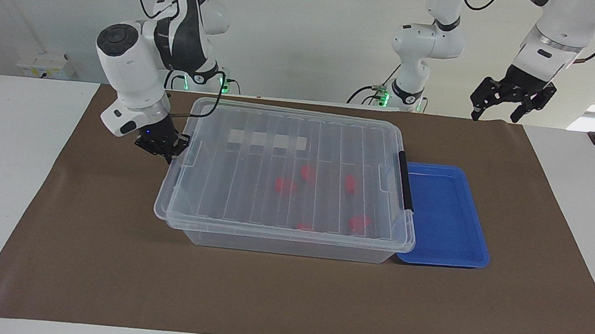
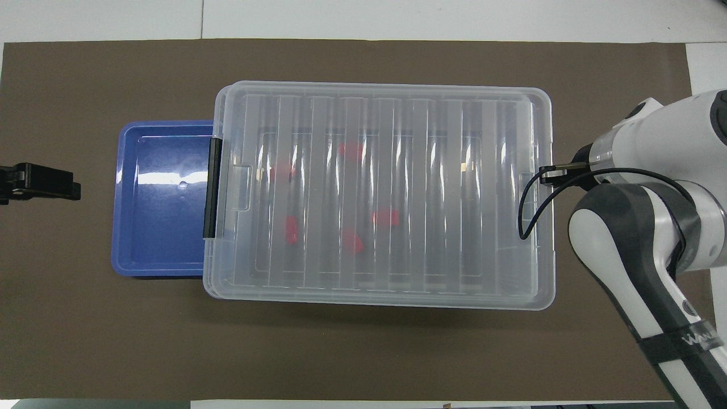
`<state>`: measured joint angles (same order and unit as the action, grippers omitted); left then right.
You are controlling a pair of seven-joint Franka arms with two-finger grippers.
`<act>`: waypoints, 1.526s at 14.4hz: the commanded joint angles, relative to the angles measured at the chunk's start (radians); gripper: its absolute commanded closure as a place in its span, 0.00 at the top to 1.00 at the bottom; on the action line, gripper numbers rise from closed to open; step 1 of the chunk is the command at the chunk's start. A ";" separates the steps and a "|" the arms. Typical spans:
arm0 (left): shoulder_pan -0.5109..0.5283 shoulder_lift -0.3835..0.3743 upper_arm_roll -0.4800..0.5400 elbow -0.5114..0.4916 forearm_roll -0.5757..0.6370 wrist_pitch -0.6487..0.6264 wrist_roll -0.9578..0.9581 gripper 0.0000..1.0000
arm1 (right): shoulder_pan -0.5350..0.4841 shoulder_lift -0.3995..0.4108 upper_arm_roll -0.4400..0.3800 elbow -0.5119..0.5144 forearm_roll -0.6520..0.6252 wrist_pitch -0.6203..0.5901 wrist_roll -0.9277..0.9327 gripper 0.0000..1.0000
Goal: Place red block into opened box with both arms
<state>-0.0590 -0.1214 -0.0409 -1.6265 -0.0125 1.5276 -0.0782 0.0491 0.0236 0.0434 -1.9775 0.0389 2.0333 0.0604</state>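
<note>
The clear plastic box [image 1: 290,246] [image 2: 211,287] stands mid-mat with its ribbed lid [image 1: 279,132] [image 2: 431,199] lying flat over it. Several red blocks [image 1: 284,186] [image 2: 386,216] show through the lid, lying on the box floor. My right gripper [image 1: 164,150] is shut on the lid's rim at the right arm's end of the box; from overhead its fingertips show beside the wrist. My left gripper [image 1: 495,114] [image 2: 57,183] hangs open and empty, high over the mat at the left arm's end.
A shallow blue tray [image 1: 446,214] [image 2: 159,199] with nothing in it lies against the box at the left arm's end, beside the black latch bar [image 1: 404,180] [image 2: 214,196]. A brown mat [image 1: 103,257] covers the white table.
</note>
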 commanded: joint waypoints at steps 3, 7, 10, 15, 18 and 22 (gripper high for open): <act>-0.005 0.005 -0.001 0.016 0.017 -0.001 0.014 1.00 | -0.020 0.019 0.003 0.087 0.012 -0.108 -0.037 0.00; -0.008 0.002 -0.001 0.007 0.011 0.011 0.014 1.00 | -0.046 0.024 -0.007 0.229 -0.008 -0.287 -0.062 0.00; -0.010 -0.001 -0.001 0.002 0.013 0.011 0.012 1.00 | -0.078 -0.004 -0.007 0.307 -0.033 -0.445 -0.062 0.39; -0.010 -0.001 -0.001 0.000 0.013 0.014 0.011 1.00 | -0.098 -0.051 -0.011 0.315 -0.019 -0.479 -0.044 1.00; -0.012 -0.009 -0.001 -0.015 0.013 0.014 0.008 1.00 | -0.120 -0.071 -0.005 0.310 -0.028 -0.455 -0.048 1.00; -0.012 -0.011 -0.001 -0.016 0.013 0.014 0.003 1.00 | -0.086 -0.077 -0.063 0.319 -0.034 -0.470 -0.031 1.00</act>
<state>-0.0611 -0.1214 -0.0457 -1.6288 -0.0125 1.5340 -0.0769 -0.0478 -0.0437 0.0118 -1.6601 0.0136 1.5684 0.0218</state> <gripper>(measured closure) 0.000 0.000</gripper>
